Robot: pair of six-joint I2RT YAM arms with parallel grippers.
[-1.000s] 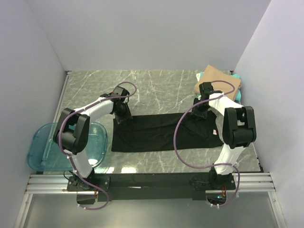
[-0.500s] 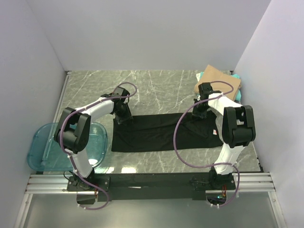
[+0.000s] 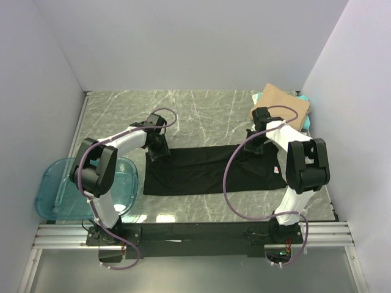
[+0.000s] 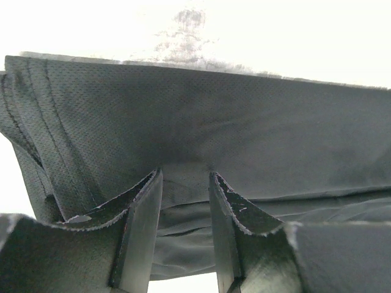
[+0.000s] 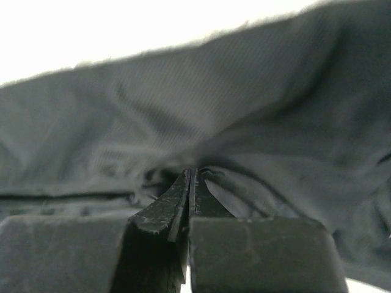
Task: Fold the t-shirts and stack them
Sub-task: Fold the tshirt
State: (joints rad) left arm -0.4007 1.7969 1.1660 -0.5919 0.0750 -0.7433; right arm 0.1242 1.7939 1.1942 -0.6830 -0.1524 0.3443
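Rail [image 3: 195, 234] with both arm bases sits nearest, on the near side of the black t-shirt [image 3: 201, 170]. Blue see-through tub [image 3: 52, 196] lies well to the left of the black t-shirt, slightly nearer, partly hidden under the left arm.

Black t-shirt lies flat on the marble surface [image 3: 208, 113], folded into a long strip running left to right, wider at the right end. A small white label shows at its right edge.

Left hand [image 3: 157, 150] is down on the far left corner of the black t-shirt. In the wrist view its fingers [image 4: 143, 207] stand apart, tips against the cloth. A folded edge lies across the gap and nothing is pinched.

Right hand [image 3: 254, 143] is down on the far edge of the black t-shirt, toward its right end. In the wrist view the fingers are pressed together, clamped on a small pucker of black cloth, with wrinkles running to the tips [image 5: 191, 177].

Tan t-shirt [image 3: 280, 105] lies folded beyond the black t-shirt's right end, near the far right corner and apart from it. Teal t-shirt [image 3: 305, 97] is under the tan one, only its edges showing.
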